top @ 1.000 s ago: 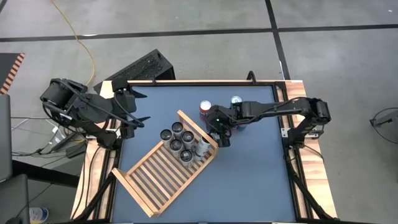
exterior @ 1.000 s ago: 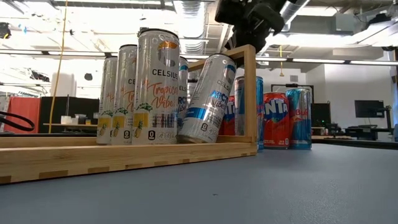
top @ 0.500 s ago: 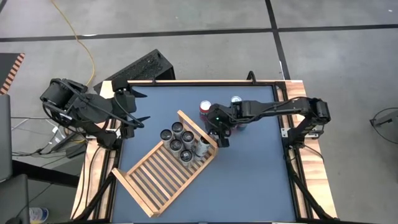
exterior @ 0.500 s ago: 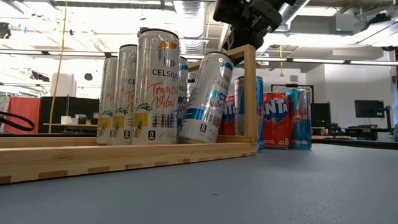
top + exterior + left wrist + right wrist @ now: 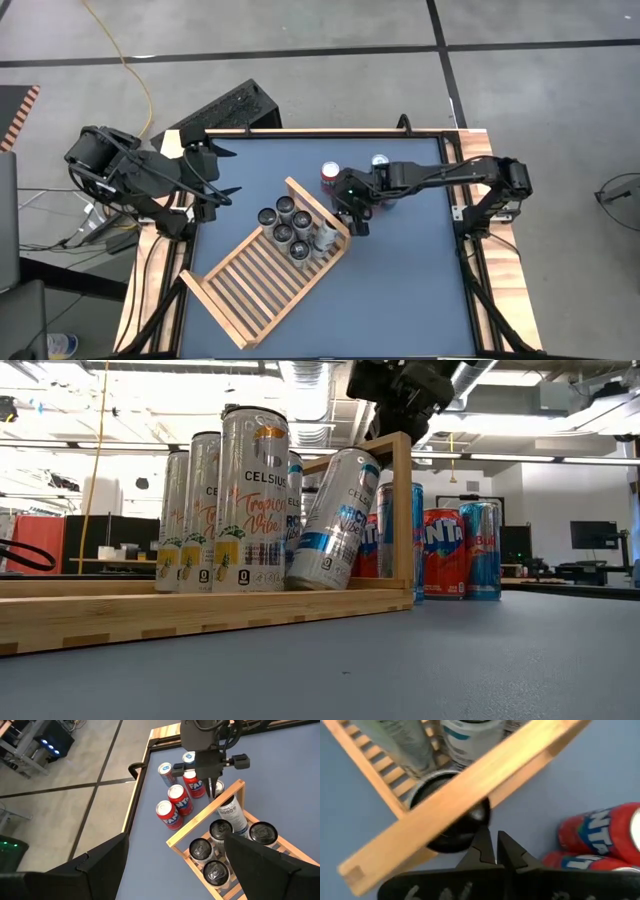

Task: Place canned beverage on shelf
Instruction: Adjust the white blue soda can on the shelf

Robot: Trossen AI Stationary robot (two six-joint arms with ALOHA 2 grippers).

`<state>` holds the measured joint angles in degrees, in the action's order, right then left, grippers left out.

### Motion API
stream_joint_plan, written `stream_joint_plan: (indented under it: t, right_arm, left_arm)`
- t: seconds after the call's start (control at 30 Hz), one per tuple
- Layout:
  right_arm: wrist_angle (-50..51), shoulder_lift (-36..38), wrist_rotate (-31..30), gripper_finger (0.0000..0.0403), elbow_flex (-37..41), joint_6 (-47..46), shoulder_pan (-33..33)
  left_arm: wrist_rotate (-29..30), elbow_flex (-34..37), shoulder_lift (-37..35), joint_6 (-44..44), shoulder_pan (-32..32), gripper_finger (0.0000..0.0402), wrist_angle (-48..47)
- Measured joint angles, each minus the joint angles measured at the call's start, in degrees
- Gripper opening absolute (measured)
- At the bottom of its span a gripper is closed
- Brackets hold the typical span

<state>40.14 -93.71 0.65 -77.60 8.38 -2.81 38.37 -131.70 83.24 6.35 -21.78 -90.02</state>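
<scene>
Over the shelf (image 5: 268, 283) corner, your right claw (image 5: 362, 229) is closed, empty, beside a leaning can (image 5: 334, 520); left claw (image 5: 226, 172) parted, empty.

Grey floor (image 5: 520, 100) with dark seams, a yellow cable (image 5: 135, 75), ceiling striplights (image 5: 60, 443) and a monitor (image 5: 590, 535).

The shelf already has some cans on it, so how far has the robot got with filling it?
Several cans stand on the shelf, but one tilted can leans against its frame instead of standing. The right gripper, shut and empty, sits just outside that frame, by the leaning can. The left gripper waits open at the table's left edge. Red and blue cans still wait on the table.
</scene>
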Motion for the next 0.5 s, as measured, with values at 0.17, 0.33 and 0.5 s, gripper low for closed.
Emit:
stream_joint_plan:
  t: [0.17,0.33,0.5]
  right_arm:
    - [2.16,-0.05,-2.40,0.0000,0.00,-1.01,-0.10]
    - [2.26,-0.33,-1.74,0.0000,0.00,-0.90,-0.13]
    - [2.32,-0.33,7.63,0.0000,0.02,-0.55,-0.35]
  left_arm:
    - [0.00,0.00,0.00,0.22,0.01,0.0315,0.00]
    - [0.00,0.00,0.00,0.31,0.00,0.0315,0.00]
    - [0.00,0.00,0.00,0.33,0.02,0.0315,0.00]
